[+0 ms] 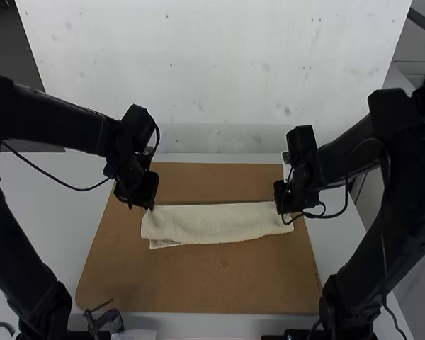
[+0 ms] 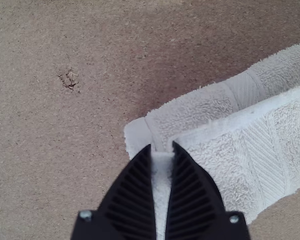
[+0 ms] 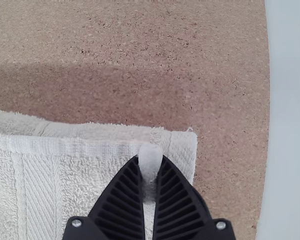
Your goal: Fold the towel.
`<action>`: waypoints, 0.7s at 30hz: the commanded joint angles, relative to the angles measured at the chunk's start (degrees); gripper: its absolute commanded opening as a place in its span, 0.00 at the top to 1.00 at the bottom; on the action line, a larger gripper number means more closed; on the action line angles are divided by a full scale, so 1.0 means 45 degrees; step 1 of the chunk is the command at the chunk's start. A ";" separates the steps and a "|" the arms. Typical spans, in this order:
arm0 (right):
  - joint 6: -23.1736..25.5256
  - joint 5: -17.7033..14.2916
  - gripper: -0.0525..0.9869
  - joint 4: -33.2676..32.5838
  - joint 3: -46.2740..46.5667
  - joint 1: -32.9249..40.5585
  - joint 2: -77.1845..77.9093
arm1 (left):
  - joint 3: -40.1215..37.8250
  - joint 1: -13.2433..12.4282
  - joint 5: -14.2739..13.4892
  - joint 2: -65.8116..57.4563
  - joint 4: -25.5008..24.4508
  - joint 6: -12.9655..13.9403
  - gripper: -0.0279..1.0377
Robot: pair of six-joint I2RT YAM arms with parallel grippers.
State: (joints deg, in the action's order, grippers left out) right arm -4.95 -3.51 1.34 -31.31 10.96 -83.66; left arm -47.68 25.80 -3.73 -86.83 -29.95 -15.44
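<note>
The cream towel [image 1: 219,223] lies as a long folded strip across the brown board, its layers slightly offset. At its left end stands my left gripper [image 1: 149,207]; at the right end is my right gripper [image 1: 285,212]. In the left wrist view, the left gripper [image 2: 162,150] is shut on a pinch of the towel [image 2: 215,165] near a corner, where one layer's edge crosses another. In the right wrist view, the right gripper [image 3: 150,160] is shut on a bit of the towel [image 3: 90,165] close to its end corner, beside the upper layer's hem.
The brown board [image 1: 198,283] extends in front of and behind the towel on the white table [image 1: 64,191]. A white wall panel [image 1: 219,71] rises at the back. Dark cables hang from both arms, one looping by the towel's right end.
</note>
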 commanded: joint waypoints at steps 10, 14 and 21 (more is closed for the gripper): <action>0.0182 -0.0451 0.93 0.0522 -0.1089 -0.0190 -0.1331 | -0.0635 -0.0324 -0.0324 -0.1389 0.0700 0.0346 0.96; 0.0221 -0.0431 0.51 0.0776 -0.0933 -0.0229 -0.1409 | -0.0889 -0.0578 -0.0344 -0.1604 0.0680 0.0463 0.49; 0.0280 -0.0275 0.16 0.0287 -0.0659 -0.0483 -0.0550 | -0.1103 -0.1222 -0.0363 -0.1174 0.0661 0.0892 0.08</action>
State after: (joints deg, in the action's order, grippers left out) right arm -4.29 -4.36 3.53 -34.74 9.67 -89.41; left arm -50.89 22.04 -4.71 -93.95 -27.11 -12.73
